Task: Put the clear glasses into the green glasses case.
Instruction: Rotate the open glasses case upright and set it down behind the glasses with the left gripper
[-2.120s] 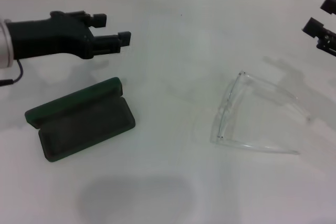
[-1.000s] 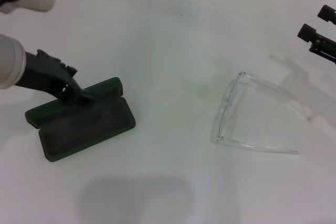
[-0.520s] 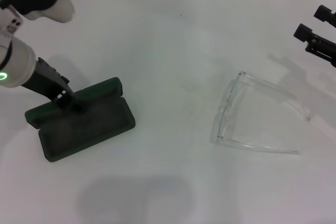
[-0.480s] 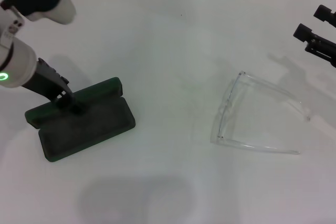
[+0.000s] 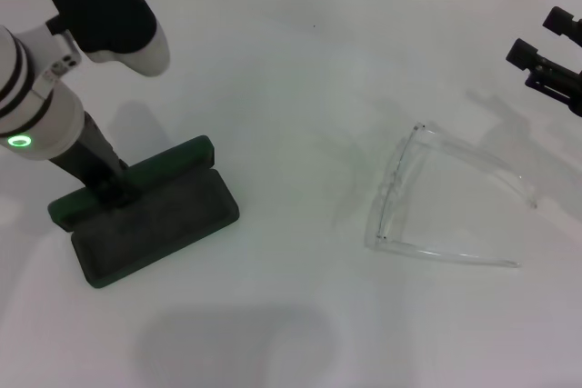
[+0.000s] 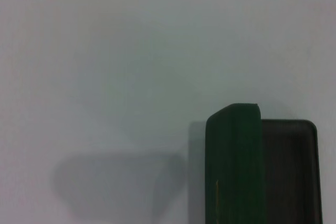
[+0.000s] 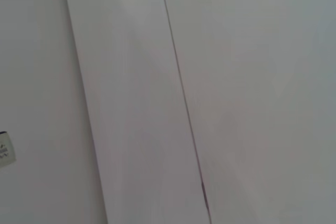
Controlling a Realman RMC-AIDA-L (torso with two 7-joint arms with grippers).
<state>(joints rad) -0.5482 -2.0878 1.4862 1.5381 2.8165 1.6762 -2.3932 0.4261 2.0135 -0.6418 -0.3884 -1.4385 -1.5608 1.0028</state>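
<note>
Two views give me the open green glasses case (image 5: 150,215): the head view has my left gripper (image 5: 116,190) down on its hinge edge, fingers hidden, grip unreadable, while the left wrist view adds gold lettering (image 6: 217,187) on the lid. Clear glasses (image 5: 446,209) lie well to the right on the table (image 5: 300,88), my right gripper (image 5: 536,52) spread open beyond them.

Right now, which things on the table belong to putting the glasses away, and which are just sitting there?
Part of the job:
- the clear glasses, arms unfolded, lying on the table
- the green glasses case, lying open
- the left gripper, down on the case's lid
- the right gripper, off at the far right edge

Just there:
- only the white table itself
</note>
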